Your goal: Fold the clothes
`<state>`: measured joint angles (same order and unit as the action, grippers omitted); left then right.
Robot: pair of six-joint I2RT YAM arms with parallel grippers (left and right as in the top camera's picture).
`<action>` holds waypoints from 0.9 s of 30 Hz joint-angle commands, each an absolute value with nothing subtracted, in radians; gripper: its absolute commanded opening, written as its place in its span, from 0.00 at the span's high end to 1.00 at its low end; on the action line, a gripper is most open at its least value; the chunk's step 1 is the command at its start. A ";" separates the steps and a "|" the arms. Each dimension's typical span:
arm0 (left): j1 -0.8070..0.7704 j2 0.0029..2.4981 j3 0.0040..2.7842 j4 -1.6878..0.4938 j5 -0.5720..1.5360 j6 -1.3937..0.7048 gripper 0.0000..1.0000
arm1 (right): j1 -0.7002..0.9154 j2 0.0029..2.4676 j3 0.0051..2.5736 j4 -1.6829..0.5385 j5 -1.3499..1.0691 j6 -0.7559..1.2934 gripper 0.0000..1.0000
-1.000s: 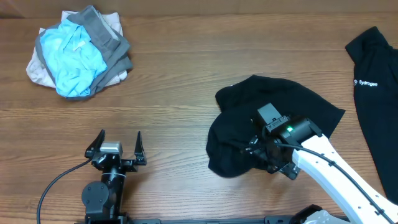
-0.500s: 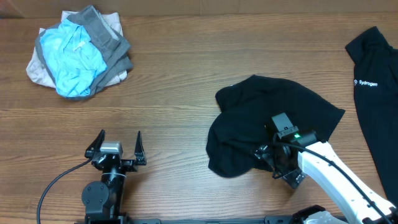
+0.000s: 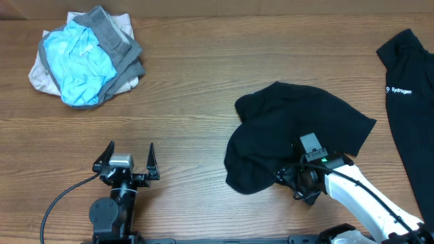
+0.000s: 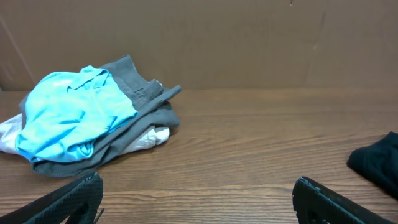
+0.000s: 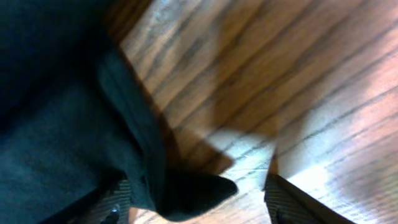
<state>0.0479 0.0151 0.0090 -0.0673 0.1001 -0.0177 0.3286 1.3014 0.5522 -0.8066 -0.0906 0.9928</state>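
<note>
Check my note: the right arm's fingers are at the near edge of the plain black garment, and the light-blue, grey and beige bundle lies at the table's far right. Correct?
No: the overhead view shows the bundle at the far left. The right fingers are at the near edge of the plain black garment.

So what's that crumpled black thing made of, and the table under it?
The black garment looks like soft matte fabric: it slumps in loose folds with no shine. The table looks like wood or wood-look laminate, with grain lines and a slight sheen.
</note>
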 commanded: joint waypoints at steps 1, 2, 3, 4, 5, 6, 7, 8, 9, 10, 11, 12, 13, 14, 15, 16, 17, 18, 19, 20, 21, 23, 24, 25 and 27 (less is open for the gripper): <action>0.052 0.004 0.005 -0.068 0.097 0.004 0.00 | 0.327 1.291 0.527 -0.789 -0.105 0.992 0.31; 0.052 0.004 0.005 -0.068 0.097 0.004 0.00 | 0.326 1.291 0.527 -0.786 -0.102 0.993 0.34; 0.052 0.004 0.005 -0.068 0.097 0.004 0.00 | 0.326 1.291 0.527 -0.781 -0.099 0.995 0.39; 0.052 0.004 0.005 -0.068 0.097 0.004 0.00 | 0.326 1.291 0.527 -0.777 -0.098 0.995 0.45; 0.052 0.004 0.005 -0.068 0.097 0.004 0.00 | 0.326 1.291 0.527 -0.773 -0.098 0.995 0.51; 0.052 0.004 0.005 -0.068 0.097 0.004 0.00 | 0.326 1.291 0.527 -0.772 -0.098 0.995 0.54; 0.052 0.004 0.005 -0.068 0.097 0.004 0.00 | 0.326 1.291 0.527 -0.772 -0.096 0.995 0.57; 0.052 0.004 0.005 -0.068 0.097 0.004 0.00 | 0.326 1.291 0.527 -0.772 -0.092 0.995 0.64; 0.052 0.004 0.005 -0.068 0.097 0.004 0.00 | 0.326 1.291 0.527 -0.775 -0.089 0.996 0.67; 0.052 0.004 0.005 -0.068 0.097 0.004 0.00 | 0.326 1.291 0.527 -0.778 -0.083 0.999 0.71; 0.052 0.004 0.005 -0.068 0.097 0.004 0.00 | 0.326 1.291 0.527 -0.784 -0.079 1.007 0.74; 0.052 0.004 0.005 -0.068 0.097 0.004 0.00 | 0.325 1.291 0.527 -0.795 -0.068 1.028 0.76; 0.052 0.004 0.005 -0.068 0.097 0.004 0.00 | 0.325 1.291 0.527 -0.799 -0.060 1.039 0.83; 0.052 0.004 0.005 -0.068 0.097 0.004 0.00 | 0.325 1.291 0.527 -0.800 -0.057 1.041 0.90; 0.052 0.004 0.005 -0.068 0.097 0.004 0.00 | 0.325 1.291 0.529 -0.802 -0.057 1.041 0.92; 0.052 0.004 0.005 -0.068 0.097 0.004 0.00 | 0.325 1.291 0.533 -0.808 -0.057 1.041 0.93; 0.052 0.004 0.005 -0.068 0.097 0.004 0.00 | 0.325 1.291 0.540 -0.818 -0.057 1.040 0.94; 0.052 0.004 0.005 -0.068 0.097 0.004 0.00 | 0.325 1.291 0.547 -0.828 -0.054 1.040 0.94; 0.052 0.004 0.005 -0.068 0.097 0.004 0.00 | 0.325 1.291 0.559 -0.842 -0.054 1.040 0.96; 0.052 0.004 0.005 -0.068 0.097 0.004 0.00 | 0.325 1.291 0.570 -0.854 -0.054 1.040 0.96; 0.052 0.004 0.005 -0.068 0.097 0.004 0.00 | 0.325 1.290 0.581 -0.868 -0.054 1.040 0.96; 0.052 0.004 0.005 -0.068 0.097 0.004 0.00 | 0.325 1.283 0.609 -0.901 -0.053 1.041 0.96; 0.052 0.004 0.005 -0.068 0.097 0.004 0.00 | 0.324 1.274 0.625 -0.927 -0.043 1.050 0.96; 0.052 0.004 0.005 -0.068 0.097 0.004 0.00 | 0.323 1.265 0.637 -0.952 -0.029 1.069 0.96; 0.052 0.004 0.005 -0.068 0.097 0.004 0.00 | 0.317 1.232 0.667 -1.016 0.010 1.119 0.96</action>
